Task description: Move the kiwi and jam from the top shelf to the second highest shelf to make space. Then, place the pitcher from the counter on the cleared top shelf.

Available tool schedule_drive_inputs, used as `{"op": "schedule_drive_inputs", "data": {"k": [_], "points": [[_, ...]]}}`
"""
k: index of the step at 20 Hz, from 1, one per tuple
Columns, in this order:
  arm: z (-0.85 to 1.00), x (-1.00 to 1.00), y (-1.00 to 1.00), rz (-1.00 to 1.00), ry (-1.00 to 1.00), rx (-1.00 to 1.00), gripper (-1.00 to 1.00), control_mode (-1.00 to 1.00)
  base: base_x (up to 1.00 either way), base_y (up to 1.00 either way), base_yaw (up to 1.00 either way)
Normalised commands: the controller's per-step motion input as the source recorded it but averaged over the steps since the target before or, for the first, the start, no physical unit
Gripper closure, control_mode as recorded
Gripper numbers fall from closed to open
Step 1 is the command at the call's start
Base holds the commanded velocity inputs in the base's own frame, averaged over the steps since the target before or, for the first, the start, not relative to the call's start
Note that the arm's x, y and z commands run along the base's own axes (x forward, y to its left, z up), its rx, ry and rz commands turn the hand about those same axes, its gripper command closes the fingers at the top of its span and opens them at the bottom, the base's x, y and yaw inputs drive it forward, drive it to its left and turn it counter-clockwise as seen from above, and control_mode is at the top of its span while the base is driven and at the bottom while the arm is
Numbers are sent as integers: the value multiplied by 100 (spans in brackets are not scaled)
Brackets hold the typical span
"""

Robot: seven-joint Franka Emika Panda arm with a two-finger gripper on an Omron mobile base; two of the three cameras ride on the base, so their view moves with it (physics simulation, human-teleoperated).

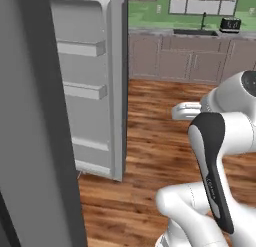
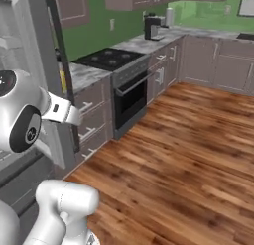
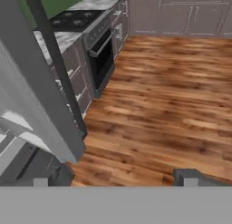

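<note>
The grey-and-white speckled stone counter (image 2: 90, 73) with mauve-brown drawers runs away at about 11 o'clock from my gripper (image 3: 115, 180) in the hand view, well apart from it. A black cooktop (image 2: 110, 56) sits in that counter and a dark-fronted oven (image 2: 130, 97) under it. At the counter's near end, in the right base view, a narrow yellow sliver (image 2: 63, 82) shows just beside the dark edge of the fridge door; I cannot tell what it is. A dark coffee machine (image 2: 151, 27) stands at the counter's far end, toward 12 o'clock.

My two dark fingertips (image 3: 190, 177) are spread wide; nothing sits between them, and beyond them lies reddish-brown wooden plank floor (image 3: 172, 96). The pale-grey open fridge door (image 1: 90, 91), with its moulded bins, stands at 9 o'clock of the arm in the left base view. In the hand view its panel slants across at 9 to 10 o'clock of the fingers, near but not touching.
</note>
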Motion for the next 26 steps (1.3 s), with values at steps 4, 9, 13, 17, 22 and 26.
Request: {"op": "schedule_drive_inputs", "data": {"k": [4, 9, 13, 17, 22, 26], "points": [[0, 0, 0, 0, 0, 0, -100, 100, 10, -31, -59], [0, 0, 0, 0, 0, 0, -100, 100, 44, -40, -49], [0, 0, 0, 0, 0, 0, -100, 100, 72, -55, -32], [0, 0, 0, 0, 0, 0, -100, 100, 91, -69, -6], [0, 0, 0, 0, 0, 0, -100, 100, 85, -58, 14], [0, 0, 0, 0, 0, 0, -100, 100, 69, -20, 47]]}}
